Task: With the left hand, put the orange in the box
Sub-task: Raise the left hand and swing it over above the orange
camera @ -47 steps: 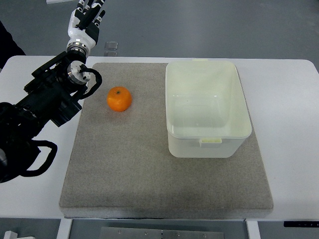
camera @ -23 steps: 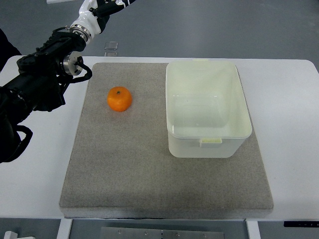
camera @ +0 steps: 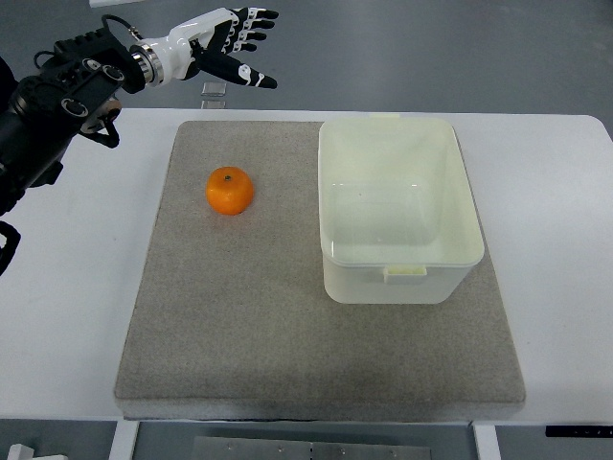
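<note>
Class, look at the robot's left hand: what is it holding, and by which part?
Nothing. The left hand is empty, fingers spread; the orange lies untouched on the mat.

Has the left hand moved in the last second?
Yes. The left hand has swung right along the table's far edge, fingers spread, now beyond the mat's far-left corner, toward the orange.

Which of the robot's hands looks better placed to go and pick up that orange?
The left hand. It is the only one in view, open and raised beyond the mat's far left corner, on the orange's side. The right hand is not visible.
</note>
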`<control>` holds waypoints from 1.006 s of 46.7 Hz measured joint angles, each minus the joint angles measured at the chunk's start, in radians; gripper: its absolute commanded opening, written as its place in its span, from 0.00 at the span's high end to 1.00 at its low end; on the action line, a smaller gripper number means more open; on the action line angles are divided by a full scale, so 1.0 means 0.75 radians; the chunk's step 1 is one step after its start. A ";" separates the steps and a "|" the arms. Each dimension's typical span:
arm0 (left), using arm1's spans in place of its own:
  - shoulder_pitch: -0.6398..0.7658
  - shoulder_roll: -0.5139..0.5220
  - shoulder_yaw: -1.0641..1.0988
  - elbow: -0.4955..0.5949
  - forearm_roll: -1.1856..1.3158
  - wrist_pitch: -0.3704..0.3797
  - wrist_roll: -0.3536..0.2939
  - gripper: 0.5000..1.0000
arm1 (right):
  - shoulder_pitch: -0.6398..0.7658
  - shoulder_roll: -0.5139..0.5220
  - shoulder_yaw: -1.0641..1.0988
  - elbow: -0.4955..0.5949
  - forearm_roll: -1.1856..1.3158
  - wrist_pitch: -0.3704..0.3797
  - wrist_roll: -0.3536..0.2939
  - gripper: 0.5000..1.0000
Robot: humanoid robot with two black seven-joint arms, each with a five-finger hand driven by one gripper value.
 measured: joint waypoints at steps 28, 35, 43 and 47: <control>-0.291 0.200 0.466 -0.321 0.652 -0.110 -0.255 0.05 | 0.000 0.000 0.000 0.000 0.000 0.000 0.000 0.11; -0.298 0.199 0.512 -0.322 0.794 -0.025 -0.255 0.05 | 0.000 0.000 0.000 0.000 0.000 0.000 0.000 0.11; -0.296 0.199 0.516 -0.331 0.886 0.023 -0.255 0.05 | 0.000 0.000 0.000 0.000 0.000 0.000 0.000 0.11; -0.296 0.197 0.517 -0.343 0.943 0.028 -0.254 0.05 | 0.000 0.000 0.000 0.000 0.000 0.000 0.000 0.11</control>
